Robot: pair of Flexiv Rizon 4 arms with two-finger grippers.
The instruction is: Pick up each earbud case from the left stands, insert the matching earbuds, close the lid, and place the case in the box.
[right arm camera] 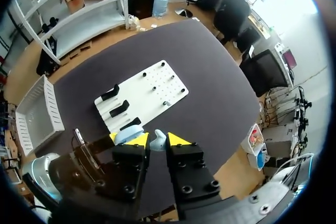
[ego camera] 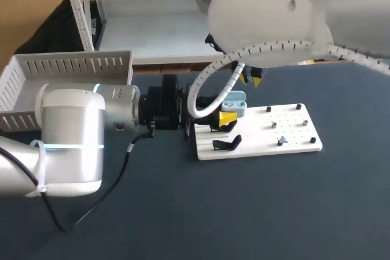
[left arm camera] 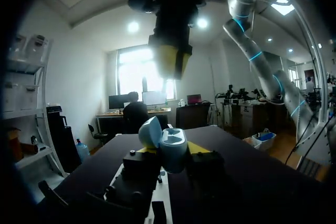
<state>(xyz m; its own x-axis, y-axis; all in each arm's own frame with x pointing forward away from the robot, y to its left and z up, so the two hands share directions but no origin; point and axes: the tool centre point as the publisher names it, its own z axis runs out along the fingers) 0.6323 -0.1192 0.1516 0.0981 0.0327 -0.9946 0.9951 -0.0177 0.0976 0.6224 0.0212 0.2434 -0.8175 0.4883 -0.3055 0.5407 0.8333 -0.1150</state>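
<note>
The dark surface (ego camera: pixel 304 211) carries the white box (ego camera: pixel 67 65) at my left, ready for finished cases. My left gripper (ego camera: pixel 228 114) clamps the open blue case (ego camera: pixel 235 104) over the board (ego camera: pixel 286 144). My right gripper (right arm camera: pixel 157 139), narrow, seems to pinch an earbud (right arm camera: pixel 157 143) above it for insertion.

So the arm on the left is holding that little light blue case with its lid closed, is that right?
Not quite: the lid is open, not closed. The left wrist view shows the light blue case held between the yellow tips of the left gripper with its lid tipped up and back. The rest is right: the arm on the left is holding it.
</note>
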